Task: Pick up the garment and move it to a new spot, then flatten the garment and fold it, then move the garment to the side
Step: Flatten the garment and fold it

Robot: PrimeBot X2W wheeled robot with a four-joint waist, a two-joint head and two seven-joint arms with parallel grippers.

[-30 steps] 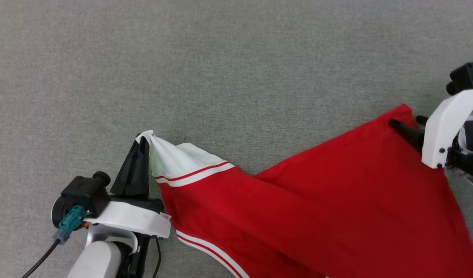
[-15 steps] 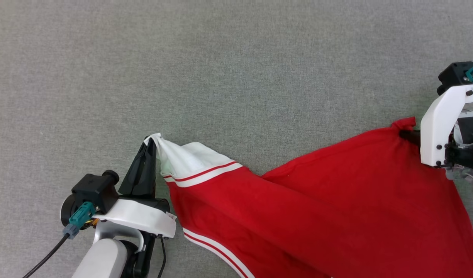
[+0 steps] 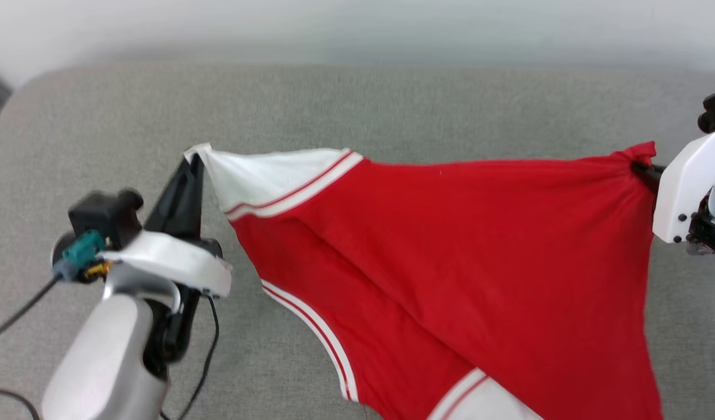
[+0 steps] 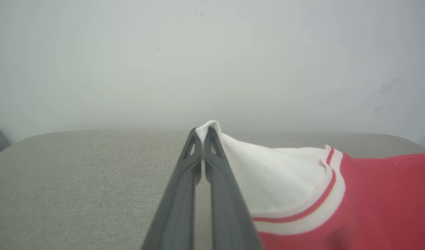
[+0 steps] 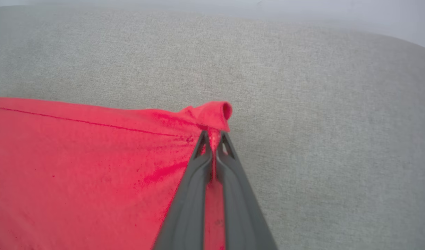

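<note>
The garment (image 3: 462, 256), red with white sleeves and red-and-white striped trim, hangs stretched between my two grippers above the grey surface. My left gripper (image 3: 195, 165) is shut on the tip of a white sleeve (image 4: 268, 173) at the left. Its fingers (image 4: 184, 194) meet tightly around the white cloth in the left wrist view. At the far right my right gripper (image 3: 642, 169) is shut on a bunched red corner (image 5: 212, 116) of the garment. The lower part of the garment drops out of the head view's bottom edge.
A grey fabric-covered surface (image 3: 392, 105) lies under everything, with rounded far corners. A pale wall (image 3: 357, 29) stands behind its far edge. A black cable (image 3: 208, 350) loops beside my left forearm.
My right gripper has shut on the red corner. Both arms have lifted the garment and drawn it taut. The head view has tilted up, bringing the surface's far edge and the wall into sight.
</note>
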